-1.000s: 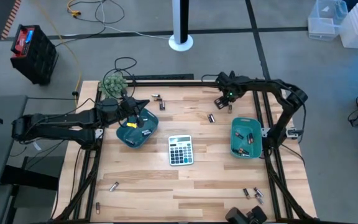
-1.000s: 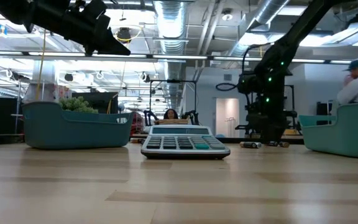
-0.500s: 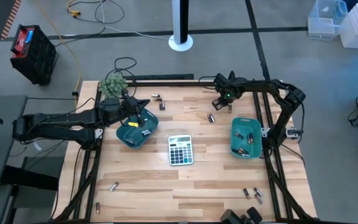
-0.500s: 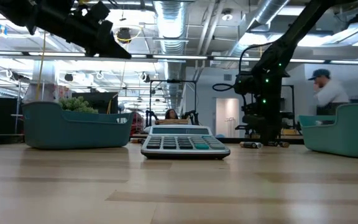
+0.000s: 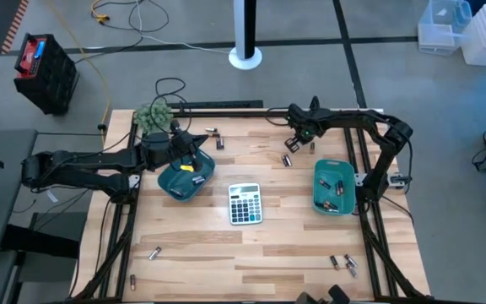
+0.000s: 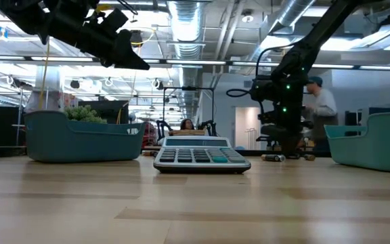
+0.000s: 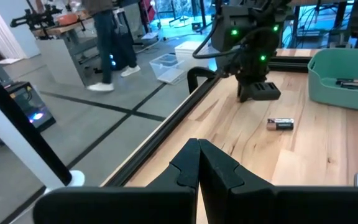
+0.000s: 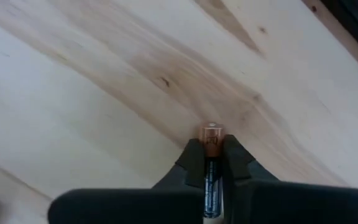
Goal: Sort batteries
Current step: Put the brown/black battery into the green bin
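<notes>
Right pincer (image 8: 211,163) is clamped on one battery (image 8: 211,167), copper tip sticking out past the fingertips (image 8: 193,163), held just above bare wood. In the high view that pincer (image 5: 294,141) sits at the far side of the surface (image 5: 201,241), right of centre, just beside a loose cell (image 5: 286,160) lying on the wood. Left pincer (image 7: 197,163) is pressed together with nothing between the tips; in the high view it (image 5: 194,145) hangs over the far edge of the left teal tray (image 5: 174,187), and dark and silver cells lie in that tray. The left wrist view looks across to the right arm and one battery (image 7: 281,124) on the wood near it, apart from the gripper. Right teal tray (image 5: 321,196) holds several cells (image 5: 334,187). Grey calculator (image 5: 245,203) sits mid-surface between the two trays, touching neither. More loose batteries: a small group at the far edge (image 5: 217,138) right of the left pincer, two near the near-left corner (image 5: 153,252), a small cluster at the near-right corner (image 5: 342,263). A green plant (image 5: 153,116) sits at the far-left corner. Low view shows a person (image 6: 320,108) in the room beyond the right arm.
</notes>
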